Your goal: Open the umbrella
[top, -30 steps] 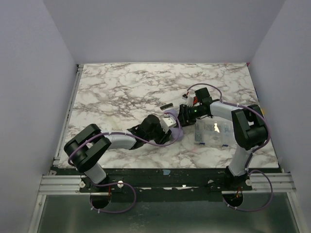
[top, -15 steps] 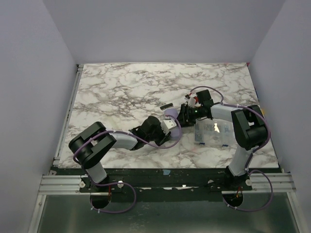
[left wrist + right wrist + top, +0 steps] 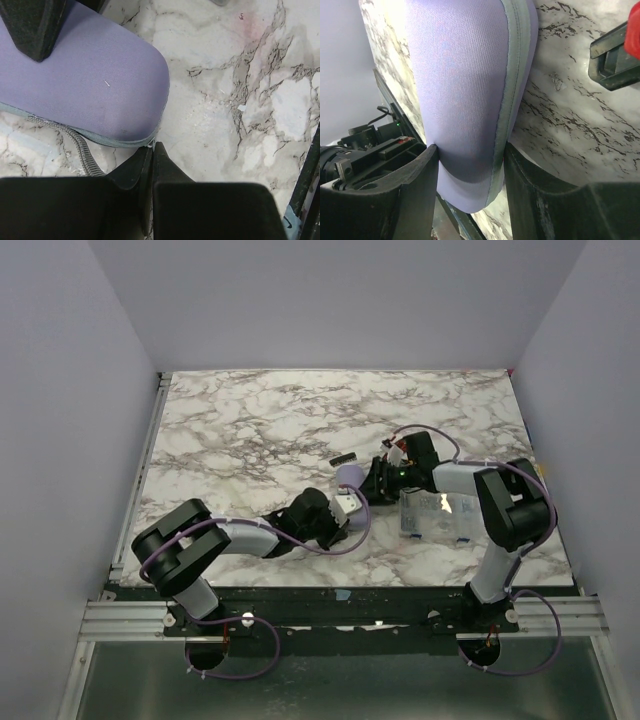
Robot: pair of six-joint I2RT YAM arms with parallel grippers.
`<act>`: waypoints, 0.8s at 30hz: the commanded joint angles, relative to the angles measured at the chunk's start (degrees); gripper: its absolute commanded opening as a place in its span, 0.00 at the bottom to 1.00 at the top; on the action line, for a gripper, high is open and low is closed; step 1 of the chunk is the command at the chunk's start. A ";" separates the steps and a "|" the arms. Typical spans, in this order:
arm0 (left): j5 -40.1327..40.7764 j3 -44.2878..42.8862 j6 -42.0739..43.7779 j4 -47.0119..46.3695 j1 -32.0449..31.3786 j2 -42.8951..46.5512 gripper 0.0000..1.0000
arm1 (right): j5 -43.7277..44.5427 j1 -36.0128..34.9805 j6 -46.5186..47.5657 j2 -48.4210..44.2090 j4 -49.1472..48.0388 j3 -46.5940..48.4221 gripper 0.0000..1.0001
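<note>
The umbrella lies zipped inside its pale lavender sleeve [image 3: 350, 476] at mid-table; the sleeve covers it wholly. In the right wrist view the sleeve [image 3: 465, 75] fills the gap between my fingers, and my right gripper [image 3: 470, 165] is held partly open by its rounded end. In the left wrist view the sleeve's other end [image 3: 95, 85] has a grey zipper seam [image 3: 75, 136] along its edge. My left gripper [image 3: 152, 148] is shut, its tips meeting at the seam's corner. From above, the left gripper [image 3: 350, 502] and right gripper [image 3: 372, 478] meet at the sleeve.
A clear plastic box [image 3: 437, 515] stands just right of the sleeve, under the right forearm. A red-handled tool [image 3: 396, 449] lies behind the right gripper, and its red and black parts [image 3: 615, 50] show near the sleeve. A small dark piece [image 3: 343, 458] sits beyond the sleeve.
My left gripper has closed from partly open to shut at the sleeve's zipper corner. The left forearm has sunk lower. The right gripper keeps its hold and has shifted slightly.
</note>
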State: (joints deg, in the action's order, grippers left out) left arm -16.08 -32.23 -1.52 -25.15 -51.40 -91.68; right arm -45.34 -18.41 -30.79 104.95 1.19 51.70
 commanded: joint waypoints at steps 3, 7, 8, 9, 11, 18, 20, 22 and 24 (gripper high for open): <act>-4.41 -2.96 -4.67 4.63 2.31 -1.48 0.00 | 6.02 -0.06 -2.88 -1.90 -3.41 -5.31 0.02; -6.27 -4.60 -4.80 7.34 6.39 -2.45 0.00 | 6.60 0.87 9.24 -7.14 4.07 -4.54 0.52; -6.68 -4.77 -4.47 7.77 6.88 -2.44 0.00 | 6.10 1.45 14.07 -7.99 6.89 -3.62 0.63; -7.22 -4.97 -4.10 8.16 7.37 -2.45 0.00 | 5.67 1.87 18.48 -9.06 9.59 -2.26 0.70; -8.42 -5.30 -4.10 8.36 8.08 -2.53 0.00 | 3.35 3.56 27.45 -11.21 14.08 -0.25 0.77; -11.12 -6.44 -3.93 8.72 9.84 -3.22 0.00 | -4.06 5.10 70.62 -17.69 24.90 4.64 0.85; -11.90 -6.36 -3.93 8.70 10.53 -3.38 0.00 | -7.10 5.06 84.52 -18.32 25.64 4.42 0.86; -12.67 -6.12 -4.19 8.30 11.26 -3.48 0.00 | -10.23 5.06 96.10 -17.93 25.41 4.35 0.87; -13.22 -6.09 -4.09 8.10 11.68 -3.50 0.00 | -13.04 5.06 105.69 -15.85 26.18 5.60 0.88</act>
State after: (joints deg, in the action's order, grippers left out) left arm -26.04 -37.71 -5.54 -17.02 -40.93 -94.45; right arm -50.33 -13.13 44.07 86.85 22.59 55.72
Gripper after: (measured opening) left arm 0.013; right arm 0.874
